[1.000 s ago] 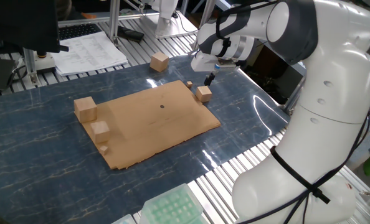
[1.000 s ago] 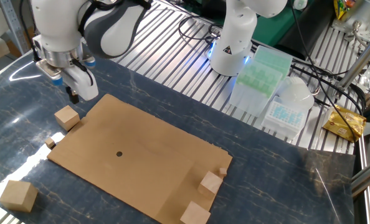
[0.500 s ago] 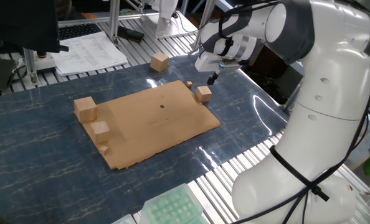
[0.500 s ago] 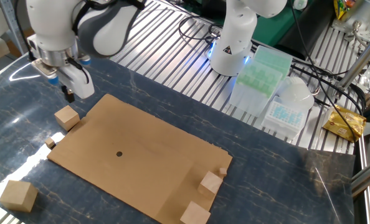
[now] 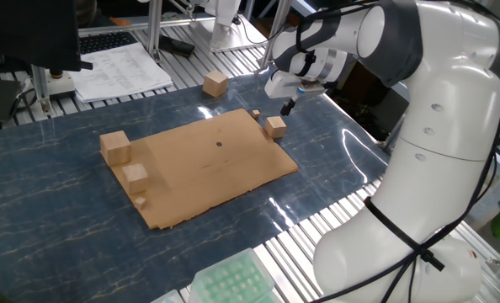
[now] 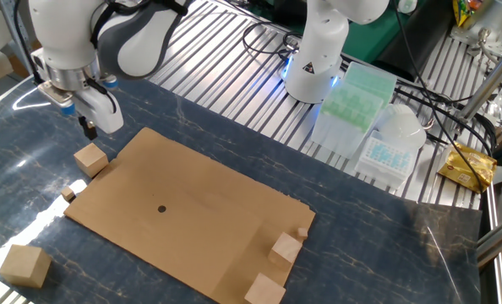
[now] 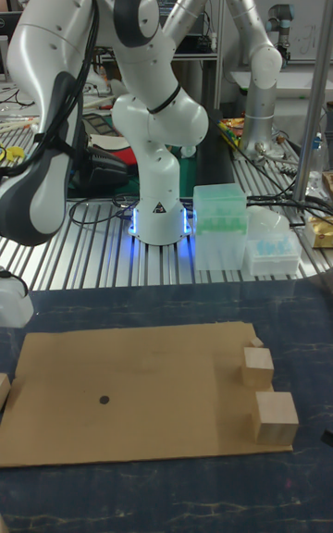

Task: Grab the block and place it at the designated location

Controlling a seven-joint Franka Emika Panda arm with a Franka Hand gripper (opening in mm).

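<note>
Beside the far edge of the cardboard sheet (image 5: 204, 168), on the dark marbled table (image 5: 56, 219), sits the block (image 5: 275, 126), a small wooden cube just off the sheet and apart from the gripper (image 5: 287, 107), which hangs above and a little beyond it with nothing between its fingers; those fingers are pressed together. From the other fixed view the block (image 6: 90, 159) lies just beside the sheet's corner, with a tiny wooden chip (image 6: 68, 194) near it on the table. The black dot (image 6: 160, 209) marks the middle of the sheet and is bare. A larger wooden cube (image 5: 215, 83) rests well apart on the table, and two more cubes stand at the sheet's opposite end.
</note>
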